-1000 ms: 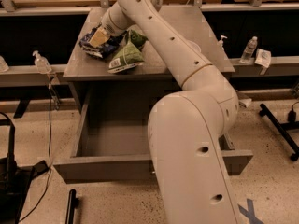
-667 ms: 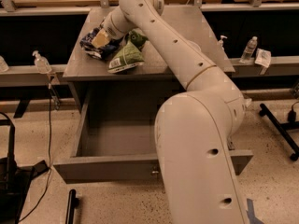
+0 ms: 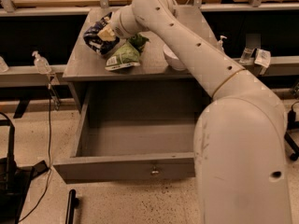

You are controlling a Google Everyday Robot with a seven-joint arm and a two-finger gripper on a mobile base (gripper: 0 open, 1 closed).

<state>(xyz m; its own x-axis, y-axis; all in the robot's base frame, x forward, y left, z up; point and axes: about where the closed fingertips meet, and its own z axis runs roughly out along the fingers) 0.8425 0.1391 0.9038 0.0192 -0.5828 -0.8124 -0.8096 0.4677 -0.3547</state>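
My arm reaches from the lower right across a grey cabinet top [image 3: 81,66]. My gripper [image 3: 106,31] is at the top's back left, pressed into a crumpled blue chip bag [image 3: 95,38]. A green chip bag [image 3: 122,57] lies just to the right of the blue one, in front of the wrist. Partly hidden behind my forearm is a white bowl [image 3: 173,59]. Below the top, the cabinet's drawer [image 3: 126,168] is pulled out, and nothing shows inside it.
A clear pump bottle [image 3: 41,62] stands on the low shelf to the left, and another bottle [image 3: 220,43] stands on the right shelf. Cables and a black stand [image 3: 11,181] lie on the speckled floor at the lower left. My upper arm fills the right foreground.
My arm has swung slightly rightward and now fills more of the view. The gripper stays at the blue chip bag, which now looks more bunched and upright.
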